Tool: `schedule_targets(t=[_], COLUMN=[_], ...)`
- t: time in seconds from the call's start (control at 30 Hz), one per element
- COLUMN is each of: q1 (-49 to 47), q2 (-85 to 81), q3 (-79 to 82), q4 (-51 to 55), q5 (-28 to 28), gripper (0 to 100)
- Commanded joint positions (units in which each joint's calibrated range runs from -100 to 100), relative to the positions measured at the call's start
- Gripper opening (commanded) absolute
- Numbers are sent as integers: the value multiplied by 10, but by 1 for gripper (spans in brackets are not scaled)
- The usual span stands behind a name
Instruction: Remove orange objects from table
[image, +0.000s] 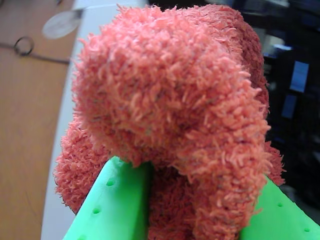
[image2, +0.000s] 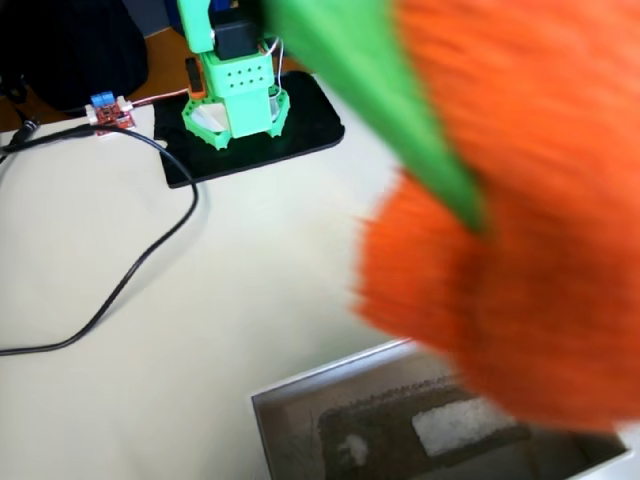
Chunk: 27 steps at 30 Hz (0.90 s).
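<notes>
A fluffy orange fabric object (image: 175, 115) fills the wrist view, clamped between my two green fingers (image: 115, 205). My gripper (image: 195, 210) is shut on it. In the fixed view the same orange object (image2: 510, 230) hangs blurred and very close to the camera at the right, with a green finger (image2: 390, 90) across its top. It is held up in the air above an open box (image2: 262, 420) at the bottom of that view.
The arm's green base (image2: 235, 95) stands on a black plate (image2: 310, 130) at the back. A black cable (image2: 130, 280) loops over the pale table on the left. A small red circuit board (image2: 108, 112) lies near the back left.
</notes>
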Motion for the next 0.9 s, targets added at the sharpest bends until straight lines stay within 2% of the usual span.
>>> schedule_targets(t=[0.0,0.13,0.87], q1=[-12,5,35], q2=[20,40,50], q3=[90,155,158], q4=[-153,-206,-199], q5=[25,37,31], gripper=[0,0,0])
